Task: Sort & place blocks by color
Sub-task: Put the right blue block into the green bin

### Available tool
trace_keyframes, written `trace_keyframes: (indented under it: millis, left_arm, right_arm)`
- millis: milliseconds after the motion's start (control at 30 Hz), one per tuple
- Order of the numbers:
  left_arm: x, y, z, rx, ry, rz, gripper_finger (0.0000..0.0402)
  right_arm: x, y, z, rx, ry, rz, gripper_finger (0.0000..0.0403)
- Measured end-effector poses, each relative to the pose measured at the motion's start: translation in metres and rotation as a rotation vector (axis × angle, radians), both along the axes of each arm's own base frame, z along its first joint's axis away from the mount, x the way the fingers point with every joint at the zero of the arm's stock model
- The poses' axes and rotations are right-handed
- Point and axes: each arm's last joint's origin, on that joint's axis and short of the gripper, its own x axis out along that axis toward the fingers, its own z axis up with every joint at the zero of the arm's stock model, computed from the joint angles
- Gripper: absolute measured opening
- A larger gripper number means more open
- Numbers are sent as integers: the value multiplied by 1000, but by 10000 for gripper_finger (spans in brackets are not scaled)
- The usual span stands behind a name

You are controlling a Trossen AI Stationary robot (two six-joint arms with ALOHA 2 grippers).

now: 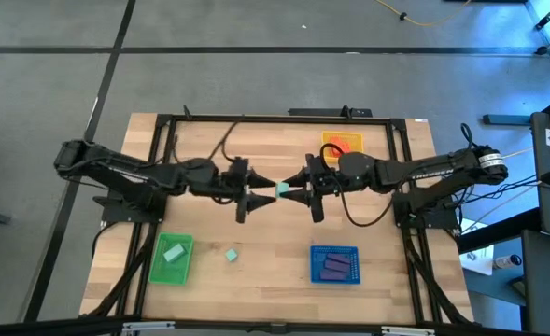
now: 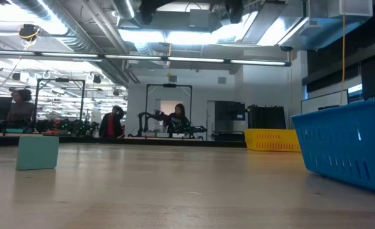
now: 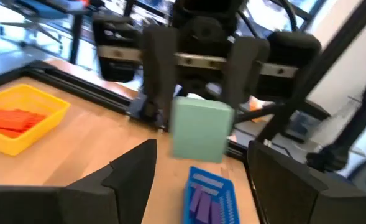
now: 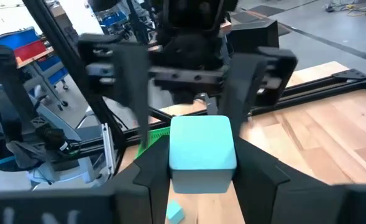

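Centre frame: right gripper (image 1: 294, 191) fingers clamp mint cube (image 1: 282, 190); left gripper (image 1: 261, 190) fingers spread. Slotted plastic trays: yellow tray (image 1: 341, 138) holds orange bars (image 1: 340, 146), blue tray (image 1: 334, 277) purple bars (image 1: 334, 267), green tray (image 1: 160, 269) a mint block (image 1: 173, 252).

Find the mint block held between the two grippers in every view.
High view: mint block at table centre, between both grippers.
Low view: not in it.
Left wrist view: centre, in the right gripper's fingers.
Right wrist view: centre, in its own fingers.
Shared landmark: blue tray.
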Motion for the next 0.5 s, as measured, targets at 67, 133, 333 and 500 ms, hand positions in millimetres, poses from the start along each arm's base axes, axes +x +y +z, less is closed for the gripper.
trace_keyframes:
  millis: [67, 133, 333, 500]
  left_arm:
    - [8, -1, 0, 2, 8, -22, 245]
    - [14, -2, 0, 2, 11, -42, 245]
    - [22, -3, -3, 4, 30, -33, 245]
    - [22, 0, -2, 5, 25, -14, 239]
  right_arm:
    - [0, 0, 0, -1, 5, 0, 139]
    - [0, 0, -1, -3, 7, 0, 139]
    - [0, 0, -1, -20, 5, 3, 143]
    - [0, 0, -1, -21, 5, 4, 140]
